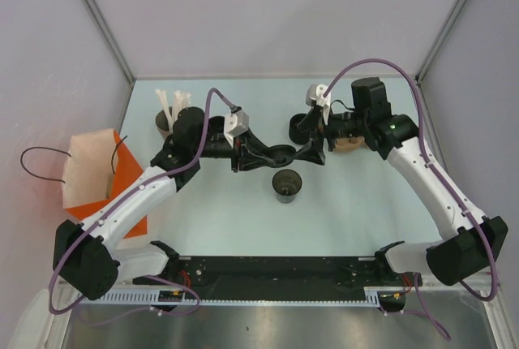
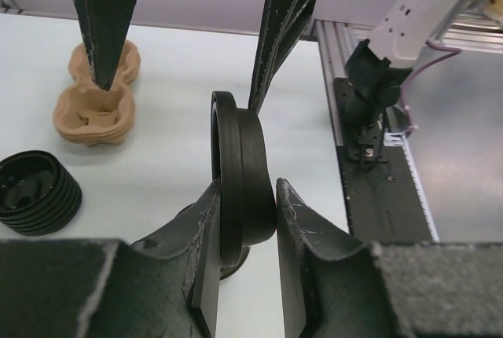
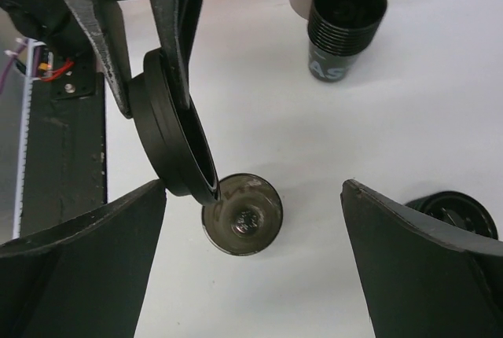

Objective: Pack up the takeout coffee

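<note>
On the bench (image 1: 365,203) in the top view, the open black cup (image 1: 286,185) stands upright, mouth up; left wrist: left fingers (image 2: 196,259) clamp its lid (image 2: 240,189) on edge, axis level; right wrist: right fingers (image 3: 78,259) splayed wide above the cup.

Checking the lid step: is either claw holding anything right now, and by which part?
The left claw clamps the black lid, stood on edge, at its rim. The right claw is open and holds nothing.

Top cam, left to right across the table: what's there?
Tan-and-orange paper bag → grey cup of white straws → open black disposable cup → beige pulp cup carrier.
</note>
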